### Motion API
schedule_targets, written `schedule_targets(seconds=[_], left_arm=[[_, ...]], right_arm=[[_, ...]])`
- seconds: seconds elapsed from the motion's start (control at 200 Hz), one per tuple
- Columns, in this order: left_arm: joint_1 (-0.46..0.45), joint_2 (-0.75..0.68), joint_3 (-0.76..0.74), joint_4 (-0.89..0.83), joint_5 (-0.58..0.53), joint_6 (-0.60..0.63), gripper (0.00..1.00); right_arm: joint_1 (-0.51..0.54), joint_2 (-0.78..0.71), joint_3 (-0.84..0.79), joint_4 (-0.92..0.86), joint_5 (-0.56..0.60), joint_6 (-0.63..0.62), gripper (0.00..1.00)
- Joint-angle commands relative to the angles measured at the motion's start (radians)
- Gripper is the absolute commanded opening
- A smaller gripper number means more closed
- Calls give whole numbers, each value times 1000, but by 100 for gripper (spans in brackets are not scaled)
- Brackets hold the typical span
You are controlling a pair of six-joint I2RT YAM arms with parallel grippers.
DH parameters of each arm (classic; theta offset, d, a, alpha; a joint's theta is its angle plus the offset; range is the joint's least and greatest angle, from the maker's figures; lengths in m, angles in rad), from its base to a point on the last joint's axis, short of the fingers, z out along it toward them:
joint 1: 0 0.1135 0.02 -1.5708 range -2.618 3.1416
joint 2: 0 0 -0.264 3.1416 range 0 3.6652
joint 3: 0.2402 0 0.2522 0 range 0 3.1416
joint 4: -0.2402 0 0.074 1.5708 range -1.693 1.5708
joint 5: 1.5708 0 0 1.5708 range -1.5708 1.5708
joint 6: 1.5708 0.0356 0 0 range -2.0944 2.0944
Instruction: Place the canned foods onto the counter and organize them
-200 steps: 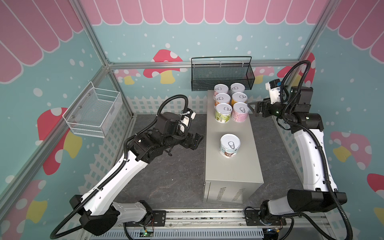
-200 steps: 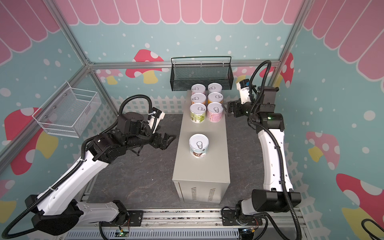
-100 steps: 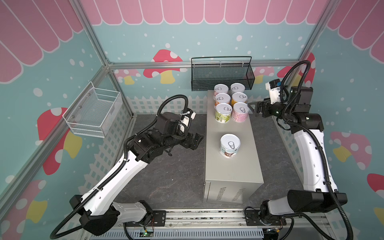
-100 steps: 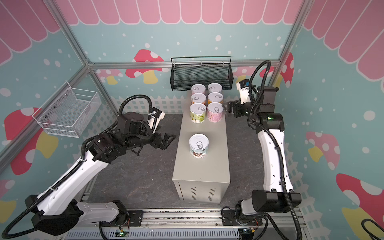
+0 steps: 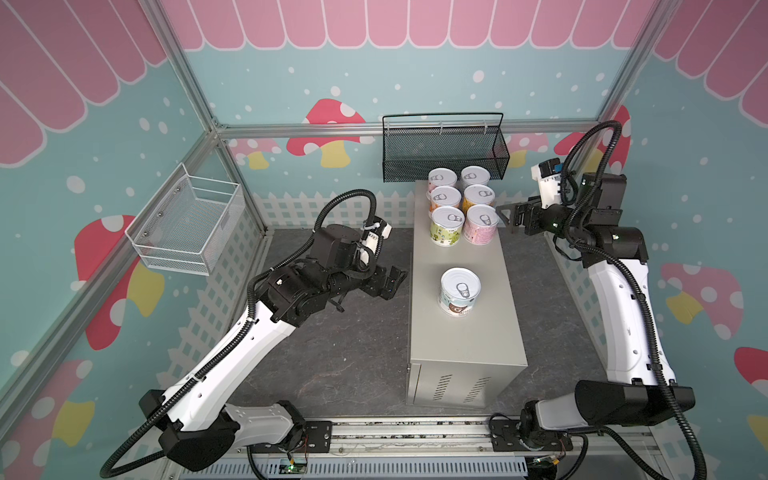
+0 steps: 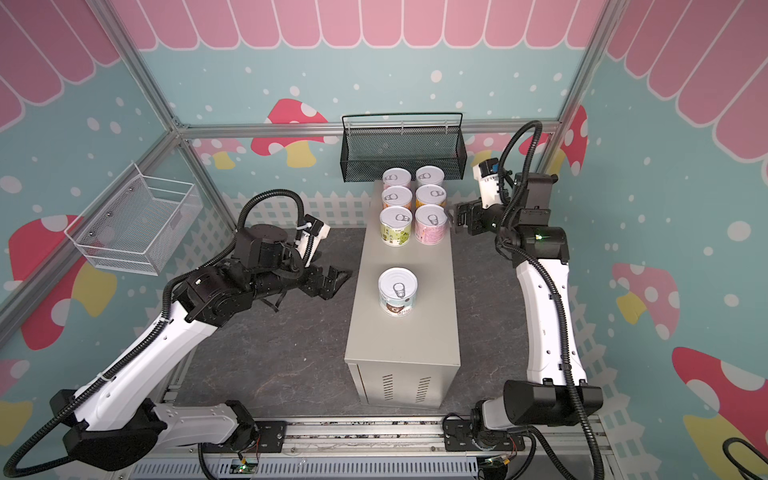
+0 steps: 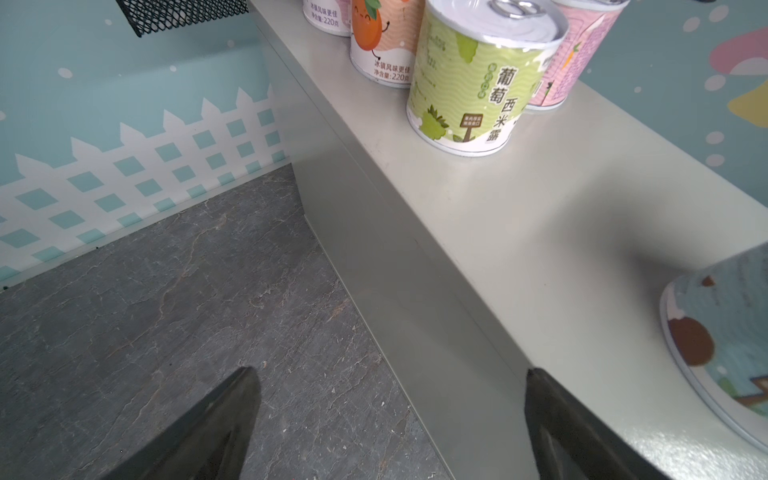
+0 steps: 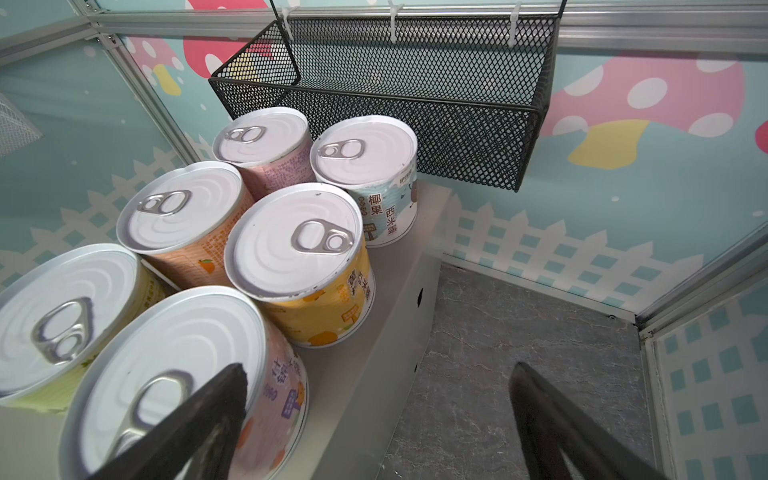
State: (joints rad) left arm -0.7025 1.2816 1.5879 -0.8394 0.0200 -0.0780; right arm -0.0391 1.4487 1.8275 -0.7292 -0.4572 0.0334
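**Top views.** In both top views I am seeing the tall beige-grey metal counter (image 5: 465, 345) standing lengthwise mid-scene on the dark stone-patterned floor (image 5: 345, 357).
- Six short silver-lidded cans (image 5: 446, 198) are sitting upright in a two-by-three block at its far end.
- The black mesh basket (image 5: 444, 153) is hanging on the back wall just behind that block.
- The seventh, a white-blue labelled can (image 5: 459, 291), is standing alone mid-counter, well apart from the block.
- A white wire basket (image 5: 187, 224) is hanging on the left wall, clear of both arms.
- The left gripper (image 5: 395, 282) is hovering just off the counter's left edge, level with the lone can. Its jaws are spread wide and carrying nothing.
- The right gripper (image 5: 505, 214) is hovering just beside the pink-labelled can (image 5: 480, 228) at the block's near right corner, jaws equally wide and empty.
- Against the frames from a second back, I am finding no change in arms, cans or jaws.

**Left wrist.** The dark fingertips (image 7: 208, 428) are standing far apart, with only floor and the counter's side wall between them.
- The green-labelled can (image 7: 469, 83) is the nearest of the block, with the orange-labelled can (image 7: 382, 45) behind it.
- The white-blue can is showing partly cut off, near one fingertip and not touching it.

**Right wrist.** The fingertips (image 8: 199, 415) are gaping wide.
- One is crossing in front of the pink can's lid; I cannot tell whether it is touching.
- The other is hanging over the floor beside the counter.
- The yellow-labelled can (image 8: 307, 266) is sitting next in line, with the mesh basket beyond.
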Motion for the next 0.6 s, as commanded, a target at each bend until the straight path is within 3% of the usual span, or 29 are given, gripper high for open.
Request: schedule_targets(seconds=[0.0,0.595], left_arm=[[-6,-8,7,17,11,11,99],[-5,-7,3,17,15,9,99]], right_arm=[[3,-14,-22,-53,28,-38,99],[2,-8,-13,-50,18,-40,100]])
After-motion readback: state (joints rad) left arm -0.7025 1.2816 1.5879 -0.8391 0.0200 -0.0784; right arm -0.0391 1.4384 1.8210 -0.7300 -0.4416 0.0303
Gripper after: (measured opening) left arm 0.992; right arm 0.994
